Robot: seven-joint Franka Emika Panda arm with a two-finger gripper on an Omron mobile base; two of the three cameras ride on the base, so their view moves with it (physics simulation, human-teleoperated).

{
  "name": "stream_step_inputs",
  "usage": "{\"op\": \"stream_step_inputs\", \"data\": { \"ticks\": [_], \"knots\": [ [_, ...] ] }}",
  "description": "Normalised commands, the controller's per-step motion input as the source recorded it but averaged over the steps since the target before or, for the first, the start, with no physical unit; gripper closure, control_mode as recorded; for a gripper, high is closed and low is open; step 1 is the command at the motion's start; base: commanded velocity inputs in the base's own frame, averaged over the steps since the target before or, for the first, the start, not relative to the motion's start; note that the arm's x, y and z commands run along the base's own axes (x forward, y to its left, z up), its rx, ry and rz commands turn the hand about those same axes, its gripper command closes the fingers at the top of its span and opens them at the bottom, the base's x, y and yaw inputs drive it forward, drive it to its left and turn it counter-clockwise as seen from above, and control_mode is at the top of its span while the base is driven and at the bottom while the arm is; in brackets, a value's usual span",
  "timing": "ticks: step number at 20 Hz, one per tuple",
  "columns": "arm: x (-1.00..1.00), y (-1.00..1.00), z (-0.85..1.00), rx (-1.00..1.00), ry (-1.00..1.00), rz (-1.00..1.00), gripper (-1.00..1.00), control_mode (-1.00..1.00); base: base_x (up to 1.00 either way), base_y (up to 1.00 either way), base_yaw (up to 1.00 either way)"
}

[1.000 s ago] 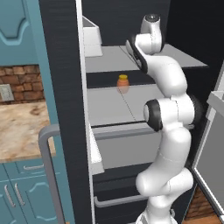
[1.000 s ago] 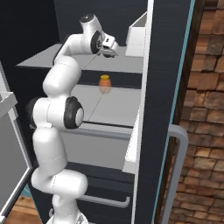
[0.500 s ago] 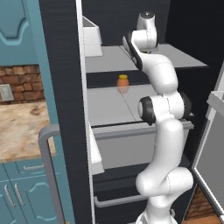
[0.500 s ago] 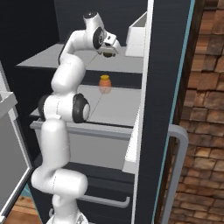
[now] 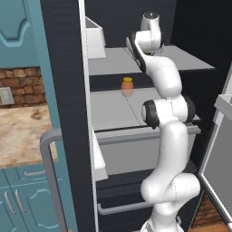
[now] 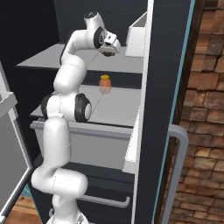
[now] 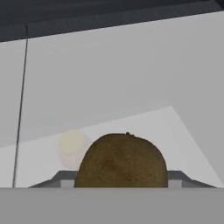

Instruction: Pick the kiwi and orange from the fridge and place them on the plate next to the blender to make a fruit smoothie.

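Closest to the hand camera, the kiwi [image 7: 122, 161] is filling the lower middle of the view, sitting right between the dark finger tips, whose upper edges are just poking out on either side of it; I am judging that the hand [image 6: 107, 48] is pinching the kiwi, though the contact points themselves are lying below the frame edge and cannot be checked. In the right base view the hand is reaching over the upper shelf [image 6: 65, 59] of the fridge [image 6: 162, 57], with a small brownish lump showing at its tip. Step in hand, as I read it: the grasp of the first fruit is being completed. The next move is calling for a lift off the shelf, a withdrawal past the open fridge door without clipping the shelf edge above or the white bin [image 6: 138, 35] just beside the hand, then a drive to the plate. One shelf down, a small orange-and-tan jar-like item [image 5: 127, 86] is standing alone; it is taller than a fruit and looks like no orange to me. A pale round blur [image 7: 72, 146] is showing behind the kiwi in the hand view, too faint to name. Whether the kiwi is already clear of the shelf is not discernible. At far left a brown worktop [image 5: 20, 131] is being cut off by the frame.
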Motion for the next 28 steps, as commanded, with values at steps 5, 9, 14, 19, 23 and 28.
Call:
{"op": "stream_step_inputs", "data": {
  "ticks": [5, 9, 14, 19, 23, 28],
  "knots": [
    [-0.36, 0.00, -0.03, 0.00, -0.15, 0.00, 1.00, -1.00, 0.00, 0.00, 0.00],
    [-0.94, 0.00, 0.00, -0.06, -0.52, 0.00, 1.00, -1.00, 0.00, 0.00, 0.00],
    [-1.00, 0.00, -0.07, -0.02, -0.65, 0.05, 1.00, -1.00, 0.00, 0.00, 0.00],
    [-1.00, 0.01, 0.01, 0.01, -0.45, 0.02, 1.00, -1.00, 0.00, 0.00, 0.00],
    [-1.00, 0.11, 0.15, 0.02, -0.04, 0.00, 1.00, -1.00, 0.00, 0.00, 0.00],
    [-1.00, 0.15, 0.43, 0.03, 0.15, 0.04, 1.00, -1.00, 0.00, 0.00, 0.00]
  ]
}}
